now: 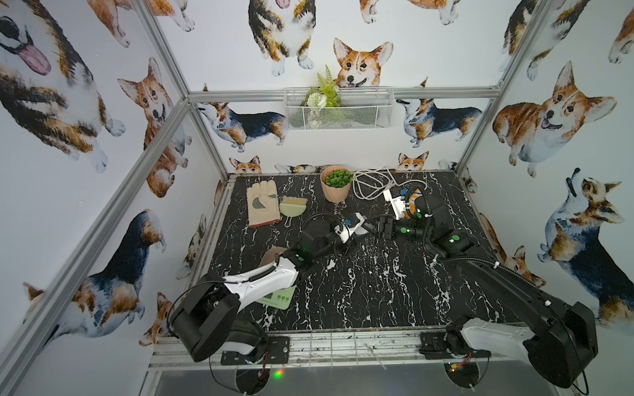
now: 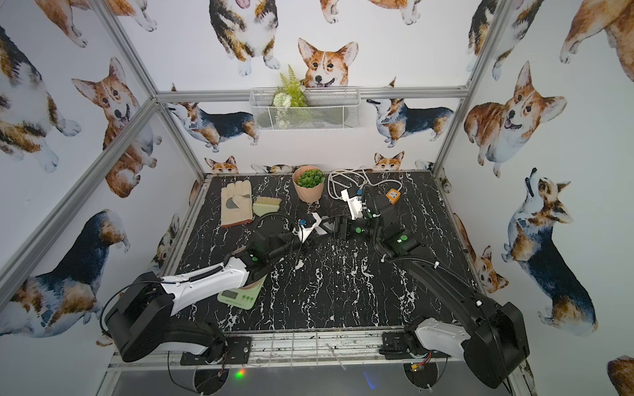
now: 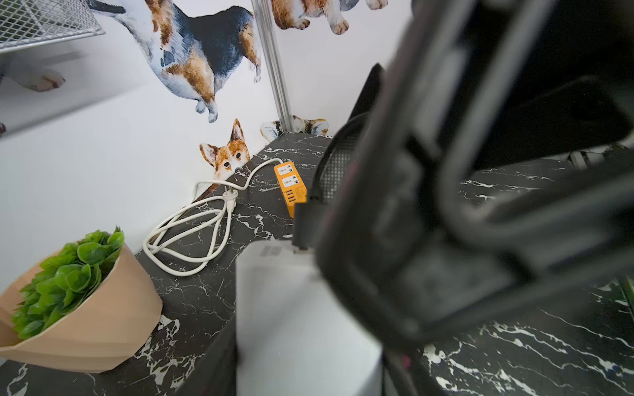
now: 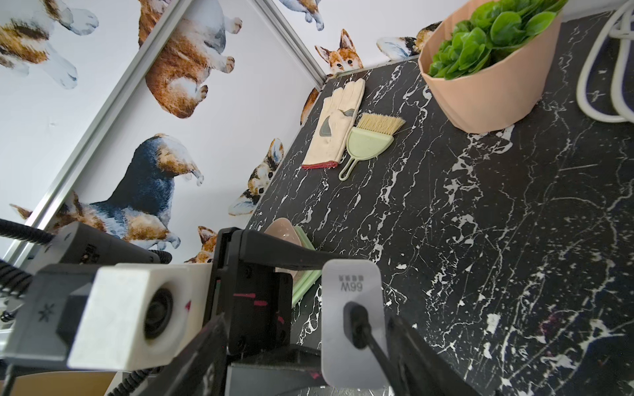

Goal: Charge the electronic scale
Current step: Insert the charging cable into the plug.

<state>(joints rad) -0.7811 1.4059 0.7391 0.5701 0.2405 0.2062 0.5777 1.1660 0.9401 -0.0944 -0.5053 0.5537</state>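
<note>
Left fingers [image 4: 271, 255] clamp the smooth white charger block [image 4: 338, 329], printed "66W", with a black cable [image 4: 358, 325] plugged in; right fingers [image 4: 425, 353] stand apart either side of the cable. The electronic scale [image 2: 240, 298], flat, pale green and round-cornered, lies near-left on the black marbled desk [image 2: 343, 291], partly under the left arm [image 2: 206, 284].

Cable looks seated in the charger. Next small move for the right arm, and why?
Probably back the right gripper straight off the cable. Its jaws stand open either side of the plug, which already sits in the charger held by the left gripper. Once clear, the left can carry the charger toward the orange strip.
</note>
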